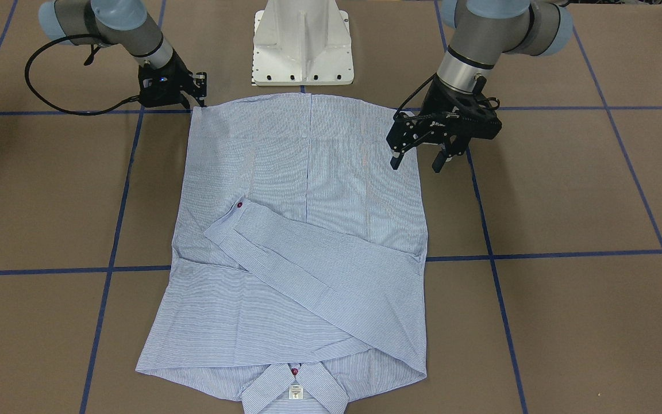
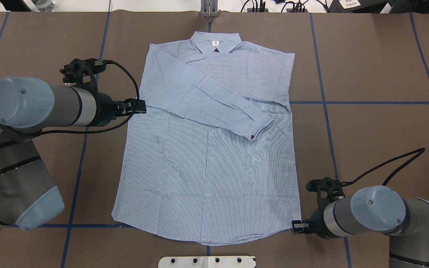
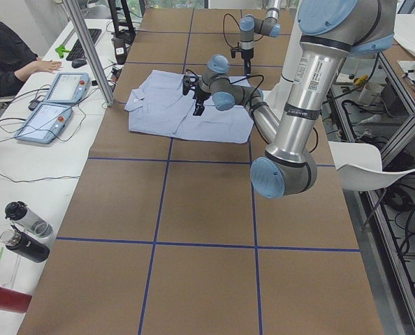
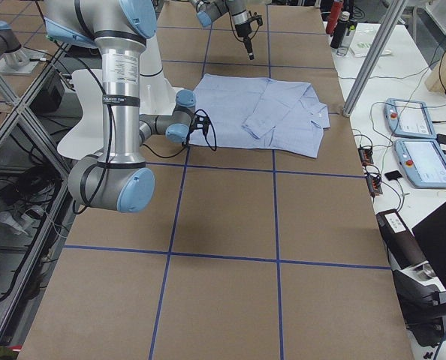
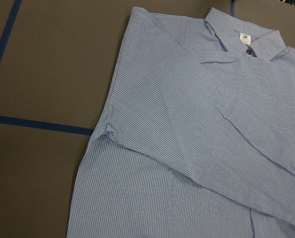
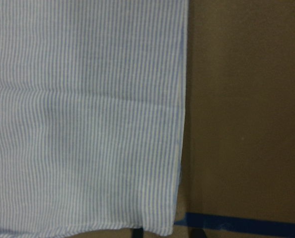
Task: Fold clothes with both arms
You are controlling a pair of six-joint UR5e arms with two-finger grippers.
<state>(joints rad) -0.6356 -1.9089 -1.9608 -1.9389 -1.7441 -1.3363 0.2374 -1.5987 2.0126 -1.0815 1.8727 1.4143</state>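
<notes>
Left gripper (image 1: 416,164), jaws spread, is poised at the side edge of the pinstriped shirt (image 2: 207,167), wrist angled down. Right gripper (image 2: 297,226), tips apart, sits low astride the hem corner nearest the white pedestal (image 1: 302,52). The shirt lies flat before the pedestal, collar farthest. Light, limp cloth will likely sag, so pinch the edges and corners.

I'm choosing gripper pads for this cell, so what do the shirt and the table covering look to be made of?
The shirt: thin woven cloth, probably cotton or a blend, matte; fine stripes, soft creases, lying limp and flat. The table covering: brown paper or card by its look, dull and smooth, marked with blue tape lines.
</notes>
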